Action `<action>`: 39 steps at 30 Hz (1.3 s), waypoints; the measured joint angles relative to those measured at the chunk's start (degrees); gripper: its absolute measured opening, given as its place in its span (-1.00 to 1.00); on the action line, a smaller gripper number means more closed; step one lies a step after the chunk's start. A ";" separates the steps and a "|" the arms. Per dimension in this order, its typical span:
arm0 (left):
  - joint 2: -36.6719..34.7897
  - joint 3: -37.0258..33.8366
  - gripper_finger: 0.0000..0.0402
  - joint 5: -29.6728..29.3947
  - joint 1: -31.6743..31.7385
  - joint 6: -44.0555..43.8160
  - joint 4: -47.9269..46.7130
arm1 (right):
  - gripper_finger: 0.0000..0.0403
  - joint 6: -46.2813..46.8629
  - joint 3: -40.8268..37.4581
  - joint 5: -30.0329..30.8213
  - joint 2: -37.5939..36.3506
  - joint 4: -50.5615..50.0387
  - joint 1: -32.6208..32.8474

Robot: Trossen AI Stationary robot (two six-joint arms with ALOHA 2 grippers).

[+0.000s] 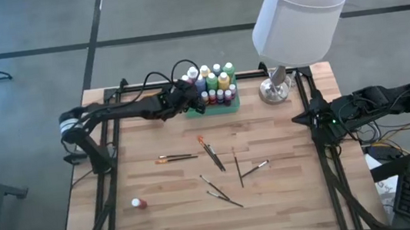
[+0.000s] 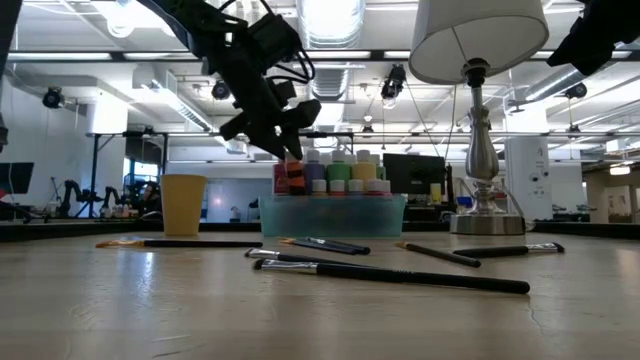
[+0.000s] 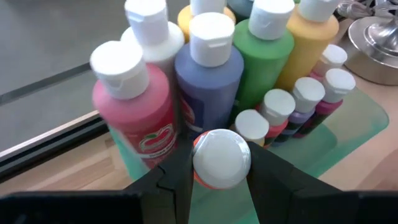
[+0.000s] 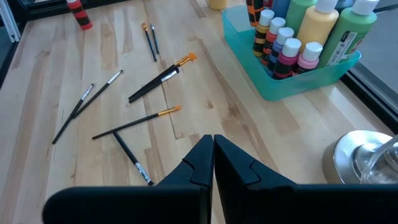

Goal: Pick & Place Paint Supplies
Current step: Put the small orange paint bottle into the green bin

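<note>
My left gripper (image 1: pixel 189 95) is shut on a small orange paint bottle with a white cap (image 3: pixel 221 155) at the left end of the green tray (image 1: pixel 224 107). The tray holds many upright paint bottles (image 1: pixel 215 79), tall ones behind and small ones in front (image 3: pixel 292 102). Several thin dark-handled paintbrushes (image 1: pixel 211 154) lie flat on the wooden table in front of the tray. One small red bottle (image 1: pixel 138 204) stands near the table's near left corner. My right gripper (image 4: pixel 213 155) is shut on nothing and waits at the table's right edge (image 1: pixel 321 116). My left gripper pinches the small orange bottle by its cap (image 3: pixel 200 179), one finger (image 3: pixel 174 183) on either side. The fingers slant down from the table's left. The bottle (image 2: pixel 296 177) hangs upright, its bottom about level with the tray's rim (image 2: pixel 270 200).
A table lamp stands on its metal base (image 1: pixel 274 90) right of the tray, and its white shade (image 1: pixel 299 11) reaches over the far edge. A yellow-orange cup (image 2: pixel 183 205) stands left of the tray. Bare wood lies along the near edge.
</note>
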 joint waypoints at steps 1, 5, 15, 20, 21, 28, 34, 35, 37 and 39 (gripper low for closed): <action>0.45 0.41 -0.36 0.00 0.00 0.00 0.00 | -0.96 0.00 -0.01 0.01 0.01 0.00 0.01; 1.85 2.01 -0.36 0.01 0.23 0.41 -0.51 | -0.96 0.00 0.00 0.01 -0.02 -0.02 0.01; 2.62 2.56 -0.36 1.31 2.21 0.02 -1.31 | -0.96 0.00 -0.01 0.02 -0.01 0.00 0.02; 2.62 2.49 -0.36 1.97 2.60 -1.13 -1.70 | -0.96 0.00 -0.01 0.01 -0.01 -0.02 0.01; 2.65 2.47 -0.36 1.98 2.62 -1.23 -1.88 | -0.96 0.00 0.00 0.00 -0.02 0.00 0.00; 4.71 2.45 -0.36 2.47 2.60 -3.20 -2.05 | -0.96 0.00 0.00 0.00 0.01 -0.02 0.02; 6.50 2.40 -0.36 2.54 2.71 -4.42 -1.54 | -0.96 0.00 0.00 0.00 -0.01 0.00 0.00; 6.72 2.40 -0.36 2.54 2.71 -4.49 -1.62 | -0.96 0.00 0.00 0.02 -0.01 -0.02 0.01; 7.05 2.40 -0.36 2.54 2.73 -4.65 -1.27 | -0.96 0.00 0.00 0.00 0.00 -0.01 0.00; 7.29 2.40 -0.36 2.52 2.77 -4.74 -0.55 | -0.96 0.00 0.00 0.00 0.01 0.00 0.00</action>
